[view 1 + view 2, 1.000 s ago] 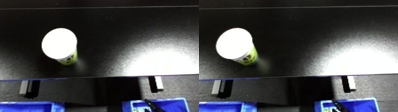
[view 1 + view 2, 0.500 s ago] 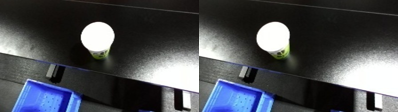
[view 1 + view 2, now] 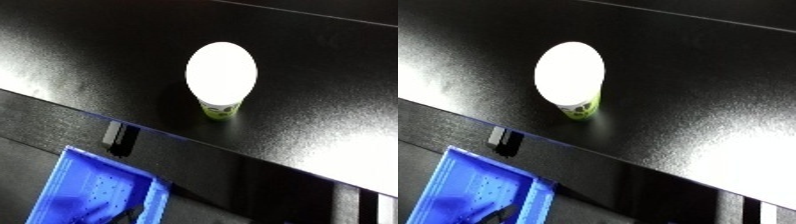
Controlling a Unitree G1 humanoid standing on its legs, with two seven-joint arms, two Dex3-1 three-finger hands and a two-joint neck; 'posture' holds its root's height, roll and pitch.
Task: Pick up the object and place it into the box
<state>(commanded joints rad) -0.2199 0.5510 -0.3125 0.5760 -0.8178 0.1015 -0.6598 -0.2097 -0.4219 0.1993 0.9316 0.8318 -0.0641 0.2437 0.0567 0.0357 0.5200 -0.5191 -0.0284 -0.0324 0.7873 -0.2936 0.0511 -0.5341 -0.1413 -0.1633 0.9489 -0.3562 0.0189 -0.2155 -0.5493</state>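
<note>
The cup (image 3: 220, 82), white-lidded with a green side, stands upright on the black table (image 3: 107, 45) near its front edge, above the blue bin (image 3: 89, 192); probably light and crushable, so best held around its side, though only the dark tip of one hand shows.

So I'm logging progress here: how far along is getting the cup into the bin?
Nothing looks done yet. The cup stands on the black table, white lid on, near its front edge. Nothing is in hand: only part of one robot hand shows, over the blue bin, in both views. The blue bin sits below the table edge at lower left, without the cup in it. Reaching, grasping, lifting and dropping it in are all left.
</note>
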